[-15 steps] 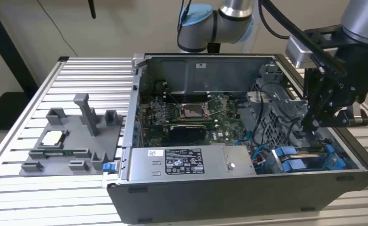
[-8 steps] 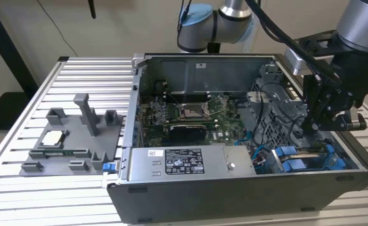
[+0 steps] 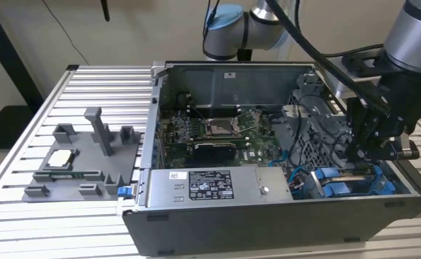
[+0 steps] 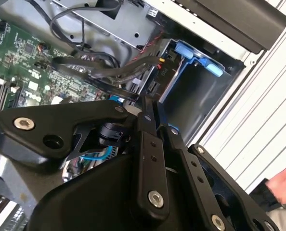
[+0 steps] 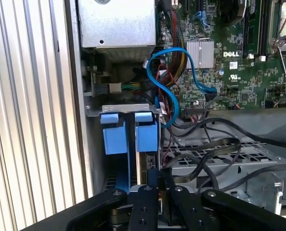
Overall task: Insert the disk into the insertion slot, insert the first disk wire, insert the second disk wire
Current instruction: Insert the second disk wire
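disk (image 5: 147, 137) seemingly seated in insertion slot (image 5: 115, 110), tool (image 5: 158, 180) just above

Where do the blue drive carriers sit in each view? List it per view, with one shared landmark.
Exterior view: blue carriers in the case's near corner, toward the exterior view's right.
Second wrist view: blue carriers at the bay beside the case wall.
First wrist view: blue carriers side by side.
Shared landmark: green motherboard.
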You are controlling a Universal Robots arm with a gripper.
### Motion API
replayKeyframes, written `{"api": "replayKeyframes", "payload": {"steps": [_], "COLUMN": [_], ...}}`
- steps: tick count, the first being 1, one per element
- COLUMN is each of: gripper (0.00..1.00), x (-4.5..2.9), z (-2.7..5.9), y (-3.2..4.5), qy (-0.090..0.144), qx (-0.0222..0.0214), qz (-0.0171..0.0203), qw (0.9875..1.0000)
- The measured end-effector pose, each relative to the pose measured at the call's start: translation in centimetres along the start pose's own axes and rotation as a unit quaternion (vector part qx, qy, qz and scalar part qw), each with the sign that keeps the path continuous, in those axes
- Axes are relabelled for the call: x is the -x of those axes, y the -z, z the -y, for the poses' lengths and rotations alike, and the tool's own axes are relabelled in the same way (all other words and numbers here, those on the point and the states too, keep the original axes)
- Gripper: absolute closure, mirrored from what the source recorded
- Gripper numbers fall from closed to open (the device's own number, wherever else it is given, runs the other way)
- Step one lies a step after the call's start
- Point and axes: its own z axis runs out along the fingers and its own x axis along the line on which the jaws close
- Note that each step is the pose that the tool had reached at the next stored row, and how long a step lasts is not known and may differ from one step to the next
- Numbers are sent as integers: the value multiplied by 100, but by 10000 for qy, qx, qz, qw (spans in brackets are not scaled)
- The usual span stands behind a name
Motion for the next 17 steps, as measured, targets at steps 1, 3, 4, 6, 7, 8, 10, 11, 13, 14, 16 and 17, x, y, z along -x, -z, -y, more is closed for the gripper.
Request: {"api": "replayKeyframes", "payload": {"steps": [1, 3, 4, 6, 7, 8, 10, 11, 13, 14, 16, 17], "gripper": [84, 84, 84, 84, 84, 84, 84, 84, 84, 84, 84, 84], "x": [-4, -8, -8, -9, -10, -10, -11, -11, -12, -12, -12, -13], "z": [-1, -2, 0, 5, 10, 15, 22, 25, 31, 32, 33, 32], "y": [-12, -35, -47, -69, -80, -91, -110, -120, -137, -145, -156, -160], "qy": [1, 2, 2, 3, 3, 3, 4, 4, 5, 5, 8, 8], "qx": [-1, -4, -8, -15, -20, -26, -41, -49, -67, -77, -93, -97], "qz": [-5, -11, -11, -10, -10, -10, -9, -8, -8, -8, -6, -6], "qw": [10000, 10000, 10000, 10000, 10000, 10000, 10000, 10000, 10000, 10000, 10000, 10000]}}
